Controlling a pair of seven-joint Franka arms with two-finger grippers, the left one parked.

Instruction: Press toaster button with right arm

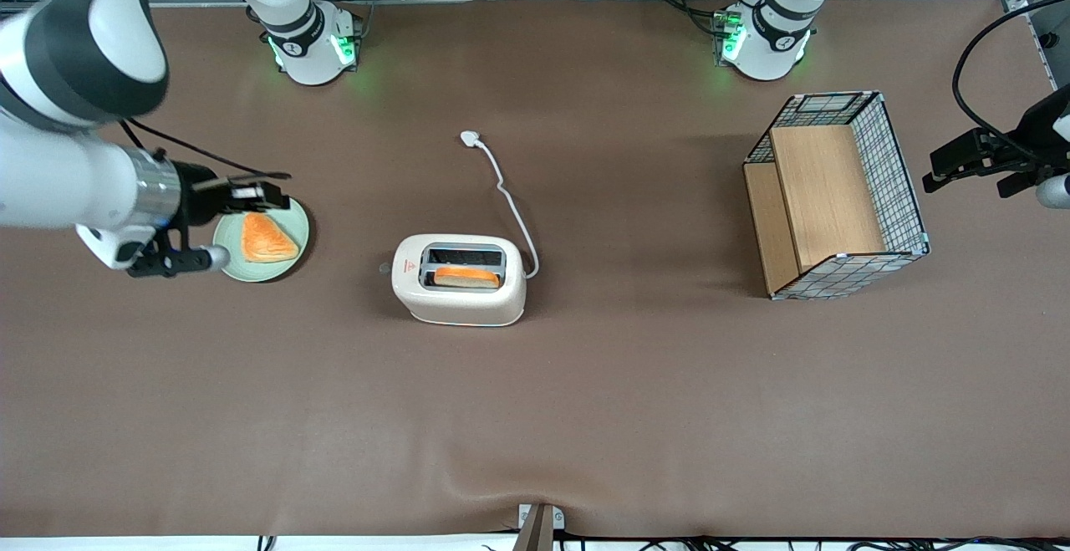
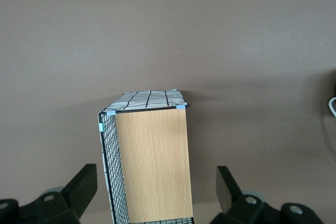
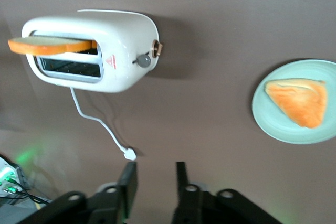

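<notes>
- Front view: my right arm (image 1: 75, 158) is out at the working arm's end of the table (image 1: 585, 417), with the gripper (image 1: 272, 196) hanging over the rim of the green plate (image 1: 234, 267) that carries a triangular piece of toast (image 1: 267, 240). The toaster (image 1: 460, 292) sits near the middle of the table, well apart from the gripper, with a slice of bread (image 1: 466, 277) in the slot nearer the camera. I judge the press not yet begun; the whole approach is left. The toaster's long axis runs across the table, from one arm's end toward the other. The button (image 1: 385, 267) shows only as a faint nub on the narrow end that faces the working arm. The cord (image 1: 510, 200) leaves the other narrow end and trails away from the camera.
- Left wrist view: only the wire basket (image 2: 149, 166) with its wooden insert; nothing of the task shows here.
- Right wrist view: the fingers (image 3: 128, 182) stand a little apart, holding nothing, with bare table between them. The narrow end of the toaster carries a grey round knob (image 3: 144, 61) and a smaller tab beside it; that end points toward the plate. I can't tell from here whether the lever is up or down.
</notes>
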